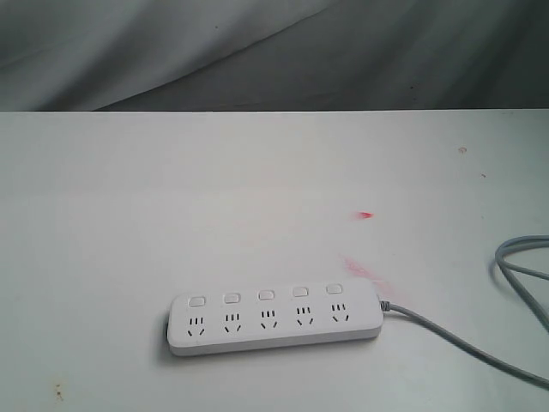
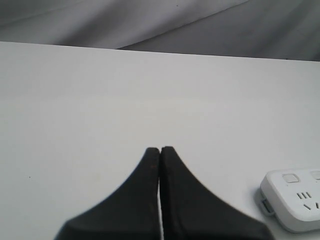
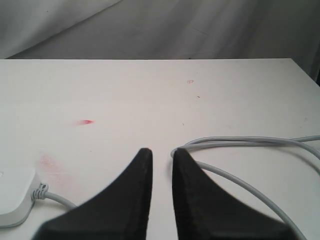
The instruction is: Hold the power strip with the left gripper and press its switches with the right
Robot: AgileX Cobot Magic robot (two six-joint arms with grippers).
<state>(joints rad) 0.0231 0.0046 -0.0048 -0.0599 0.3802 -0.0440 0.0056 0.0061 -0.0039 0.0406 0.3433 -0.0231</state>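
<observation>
All five switches [image 1: 267, 294], exterior view only

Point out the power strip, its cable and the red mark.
power strip [image 1: 267, 320]: exterior view, middle socket.
cable [image 1: 429, 323]: exterior view, stretch right of strip.
red mark [image 1: 366, 215]: exterior view, its centre.

no lettering, brand or number can be read; the power strip [image 1: 274, 330] and its switches [image 1: 266, 294] look plain white, and the red smudge [image 1: 366, 215] on the tabletop [image 1: 129, 215] spells nothing.
</observation>
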